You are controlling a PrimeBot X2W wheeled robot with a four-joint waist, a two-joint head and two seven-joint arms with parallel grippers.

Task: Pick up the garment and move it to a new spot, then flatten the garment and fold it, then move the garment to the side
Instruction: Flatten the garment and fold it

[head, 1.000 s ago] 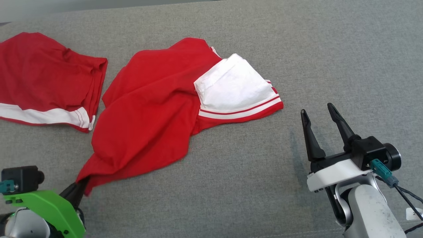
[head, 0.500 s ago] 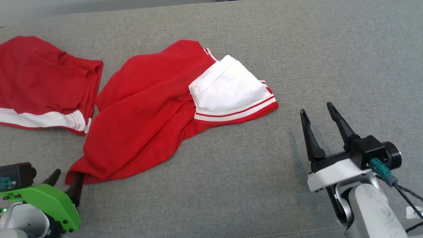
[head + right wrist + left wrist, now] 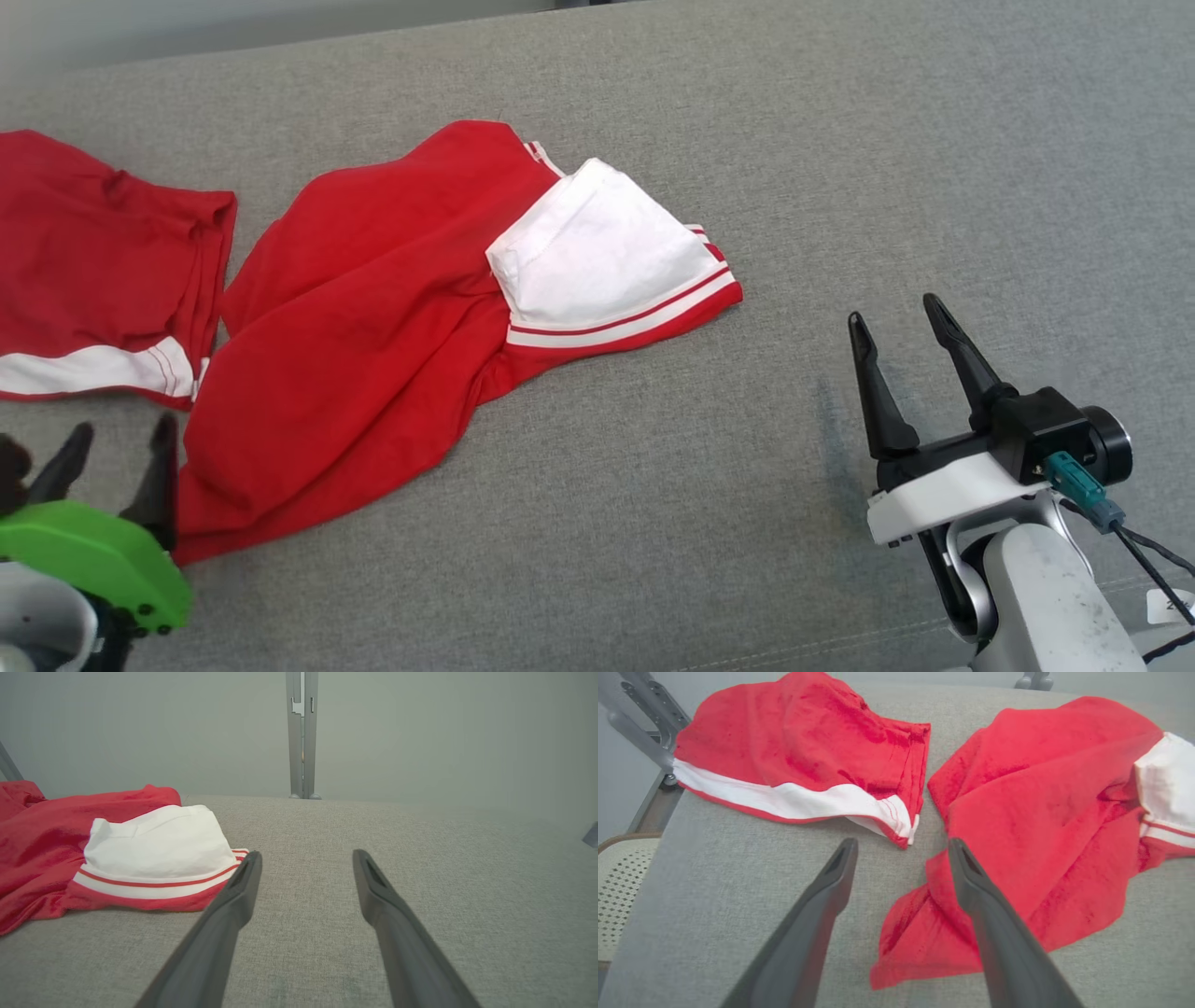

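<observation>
Garment (image 3: 373, 317) is lying crumpled on the grey counter (image 3: 653, 523), a little left of the middle, and no hand is holding it. Nearest to the robot, at the lower left of the head view, the left hand (image 3: 125, 426) stands with its two fingers wide apart and nothing between them. The finger (image 3: 971, 882) on the garment's side is just beside the near corner of the garment. In the left wrist view this finger passes in front of the red cloth, and I cannot tell if it touches it. The near corner of the garment makes a small folded point toward the robot.

At the lower right, the right hand (image 3: 893, 311) is also wide and empty. It is over bare counter, well apart from the garment.

Going farther, the garment spreads up and to the right in big soft folds. At its far right end a white part (image 3: 597, 247) is turned out on top, with a white band and a thin red stripe along the hem below it. To the left of the garment lies a second red piece (image 3: 93, 261) with a white band along its near edge. Its right edge is very near to the garment, and I cannot tell if they touch. Behind the counter, in the right wrist view, a grey post (image 3: 302, 732) stands before a plain wall.
</observation>
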